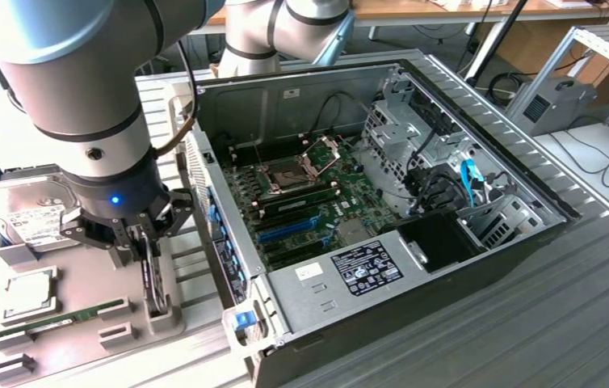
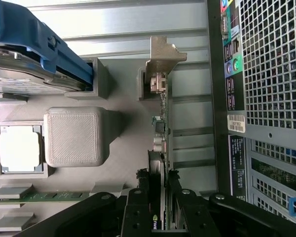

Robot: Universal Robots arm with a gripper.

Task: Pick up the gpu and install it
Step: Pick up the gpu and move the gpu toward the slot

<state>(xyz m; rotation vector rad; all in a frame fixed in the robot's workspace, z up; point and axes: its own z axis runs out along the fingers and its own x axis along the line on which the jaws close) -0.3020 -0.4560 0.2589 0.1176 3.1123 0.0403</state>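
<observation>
Exterior view: the gripper point(image 1: 145, 257) hangs over the grey tray point(image 1: 78, 356), beside the open case point(image 1: 316, 303). Its jaws are narrow around the gpu point(image 1: 155, 284), which stands on edge in its holder point(image 1: 161, 317).

Wrist view: the fingers point(image 2: 140, 200) appear pressed against both faces of the gpu point(image 2: 161, 131), at the end away from its bracket point(image 2: 163, 53). The off-centre grip calls for a straight, level lift, so the card does not tilt or bind in the slot.
</observation>
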